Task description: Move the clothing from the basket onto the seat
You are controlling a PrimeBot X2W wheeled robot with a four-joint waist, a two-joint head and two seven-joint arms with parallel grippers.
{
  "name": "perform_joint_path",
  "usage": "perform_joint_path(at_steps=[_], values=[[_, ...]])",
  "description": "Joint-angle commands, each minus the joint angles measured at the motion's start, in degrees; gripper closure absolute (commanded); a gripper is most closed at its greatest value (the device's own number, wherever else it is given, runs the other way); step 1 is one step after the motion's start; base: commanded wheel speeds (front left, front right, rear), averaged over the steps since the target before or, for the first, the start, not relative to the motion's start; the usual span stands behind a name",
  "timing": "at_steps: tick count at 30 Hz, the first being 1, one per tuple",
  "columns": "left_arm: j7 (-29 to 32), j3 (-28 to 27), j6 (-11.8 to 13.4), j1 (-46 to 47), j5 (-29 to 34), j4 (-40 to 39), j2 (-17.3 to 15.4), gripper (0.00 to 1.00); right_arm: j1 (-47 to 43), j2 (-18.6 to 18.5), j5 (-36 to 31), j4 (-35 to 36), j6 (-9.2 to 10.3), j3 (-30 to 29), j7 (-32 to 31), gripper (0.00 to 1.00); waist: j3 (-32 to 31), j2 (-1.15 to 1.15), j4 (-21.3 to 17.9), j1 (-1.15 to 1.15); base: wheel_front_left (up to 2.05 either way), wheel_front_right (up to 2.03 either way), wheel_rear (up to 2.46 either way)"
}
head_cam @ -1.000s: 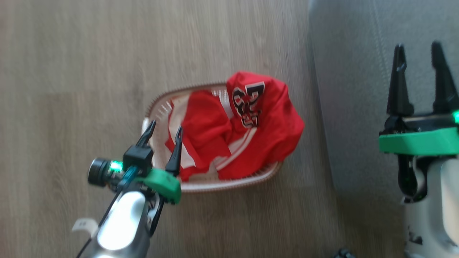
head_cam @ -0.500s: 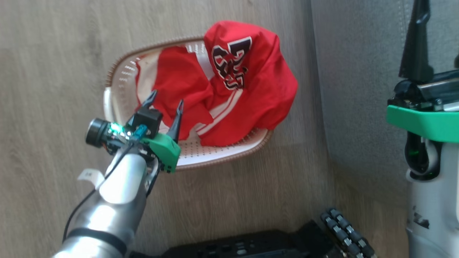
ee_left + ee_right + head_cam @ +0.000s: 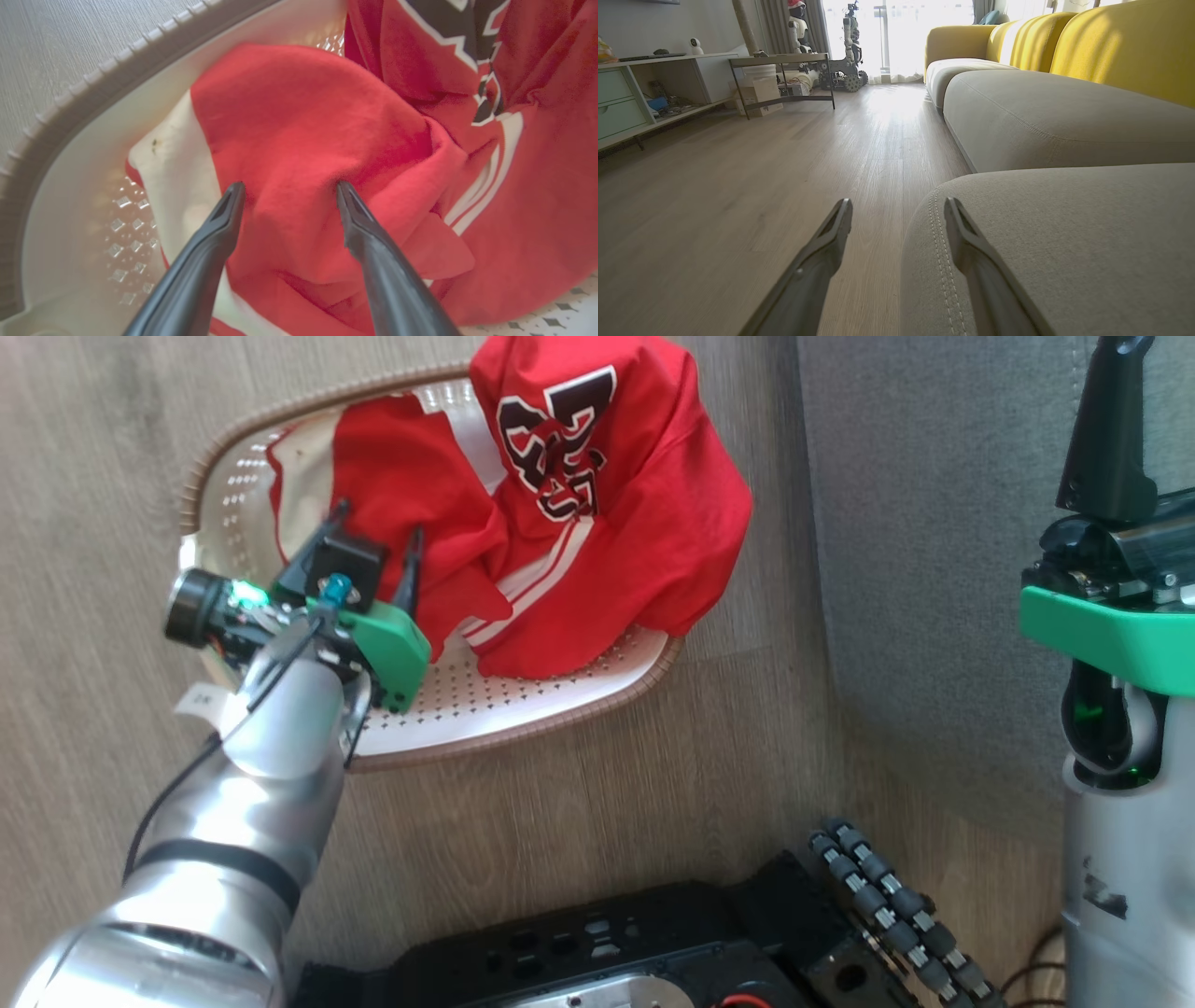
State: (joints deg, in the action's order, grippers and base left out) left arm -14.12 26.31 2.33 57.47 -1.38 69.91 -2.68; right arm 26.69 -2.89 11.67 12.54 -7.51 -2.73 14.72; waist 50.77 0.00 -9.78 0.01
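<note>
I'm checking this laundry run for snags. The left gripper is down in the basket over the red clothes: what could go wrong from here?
1. The open left gripper straddles a fold of the plain red garment; a shallow pinch may slip off.
2. The numbered jersey overlaps that garment and hangs over the basket rim, so lifting could drag it onto the floor.
3. The basket might shift with the pull.

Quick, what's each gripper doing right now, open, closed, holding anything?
Left gripper: open, fingertips straddling a fold of the plain red garment in the basket, nothing gripped yet.
Right gripper: open, empty, over the sofa edge.
</note>
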Motion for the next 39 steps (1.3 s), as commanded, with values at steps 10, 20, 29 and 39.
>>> perform_joint_path(at_steps=[10,20,29,39], values=[[1.54,0.22,1.8,0.79,0.44,2.58,-1.93,0.0,-0.03,0.02,0.93,3.37,0.02,1.93,0.28,0.0,1.91,0.0,-1.21,-0.01,0.0,0.0,0.0],[3.43,1.68,1.1,0.46,-0.27,3.48,-1.12,1.0,-0.09,0.02,1.13,3.0,0.02,2.37,0.28,0.0,0.63,0.0,-1.52,-0.01,0.0,0.0,0.0],[1.48,3.01,-0.79,-1.78,-2.67,2.72,-0.27,1.0,-1.07,0.02,0.63,1.48,0.02,2.07,0.28,0.0,-4.7,0.0,0.55,-0.01,0.0,0.0,0.0],[0.39,8.74,-3.91,-8.02,-10.1,-5.44,-0.22,1.0,-4.6,0.02,-1.29,-3.22,0.02,1.87,0.28,0.0,-15.14,0.0,4.03,-0.01,0.0,0.0,0.0]])
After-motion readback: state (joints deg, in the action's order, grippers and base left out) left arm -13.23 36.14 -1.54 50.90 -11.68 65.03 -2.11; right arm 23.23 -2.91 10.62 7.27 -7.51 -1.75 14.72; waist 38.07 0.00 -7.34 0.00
